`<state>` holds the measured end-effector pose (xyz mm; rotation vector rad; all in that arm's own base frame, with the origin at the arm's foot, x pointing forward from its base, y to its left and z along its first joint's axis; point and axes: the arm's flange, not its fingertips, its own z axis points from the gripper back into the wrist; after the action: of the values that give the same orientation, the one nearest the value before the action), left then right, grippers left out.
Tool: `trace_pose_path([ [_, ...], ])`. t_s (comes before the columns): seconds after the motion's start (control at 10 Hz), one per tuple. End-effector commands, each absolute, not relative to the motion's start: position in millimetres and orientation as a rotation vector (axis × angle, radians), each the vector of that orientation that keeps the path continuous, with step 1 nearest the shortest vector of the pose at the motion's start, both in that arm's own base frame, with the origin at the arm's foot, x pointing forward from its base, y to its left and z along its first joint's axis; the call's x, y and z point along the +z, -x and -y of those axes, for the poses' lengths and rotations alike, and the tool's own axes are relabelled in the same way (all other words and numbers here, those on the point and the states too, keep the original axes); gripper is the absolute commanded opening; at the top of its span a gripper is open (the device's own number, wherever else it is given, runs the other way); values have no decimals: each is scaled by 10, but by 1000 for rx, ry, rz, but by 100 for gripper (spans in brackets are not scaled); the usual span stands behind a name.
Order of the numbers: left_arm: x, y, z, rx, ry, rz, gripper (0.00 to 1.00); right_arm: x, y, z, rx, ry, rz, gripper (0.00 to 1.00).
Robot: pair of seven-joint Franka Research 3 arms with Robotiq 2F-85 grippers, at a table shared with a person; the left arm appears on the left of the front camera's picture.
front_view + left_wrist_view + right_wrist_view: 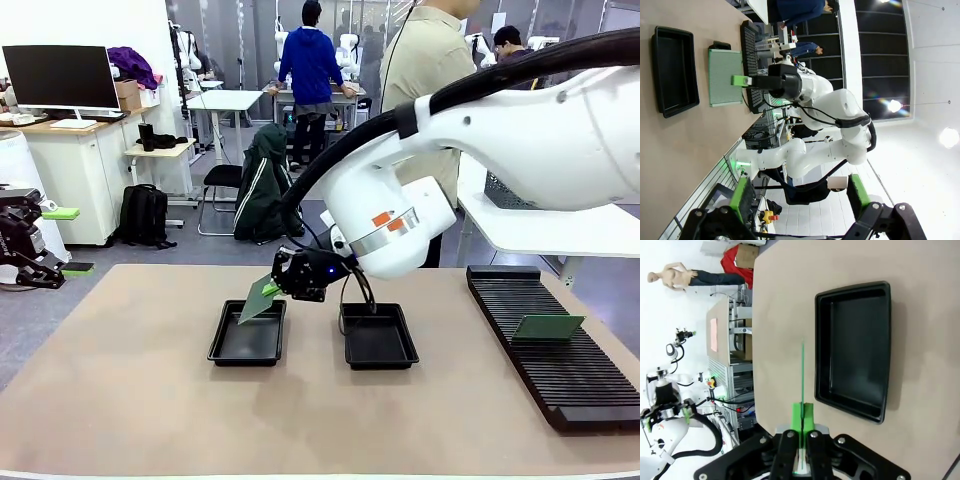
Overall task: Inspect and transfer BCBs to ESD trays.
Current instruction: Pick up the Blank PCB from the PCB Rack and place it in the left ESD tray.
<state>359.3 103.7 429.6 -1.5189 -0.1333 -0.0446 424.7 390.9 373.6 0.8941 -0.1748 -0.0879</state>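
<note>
My right gripper (278, 284) reaches across the middle and is shut on the top edge of a green BCB (258, 300). The board hangs tilted above the left ESD tray (246, 340). The right ESD tray (378, 338) lies beside it with nothing in it. In the right wrist view the BCB (802, 375) shows edge-on between the shut fingers (802, 426), next to a black tray (855, 350). The left wrist view shows the board's (725, 77) flat face, held beside a tray (674, 70). My left gripper (66, 240) stands open at the far left, its pads (742, 197) wide apart.
A long black slotted rack (555, 350) runs along the table's right side, with another green board (547, 326) standing in it. A person (425, 70) stands at the far side behind the right arm. Bare table lies in front of the trays.
</note>
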Motion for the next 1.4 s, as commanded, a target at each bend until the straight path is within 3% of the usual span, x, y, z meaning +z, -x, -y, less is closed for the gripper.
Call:
trace_pose_path([
  [0.0, 4302, -3592, -1045, -42, 1518, 140, 100, 3676, -4381, -4092, -75, -873, 178, 2],
  [1.3, 4302, -3592, -1045, -42, 1518, 140, 100, 3216, -4790, -4464, -88, -798, 136, 2],
])
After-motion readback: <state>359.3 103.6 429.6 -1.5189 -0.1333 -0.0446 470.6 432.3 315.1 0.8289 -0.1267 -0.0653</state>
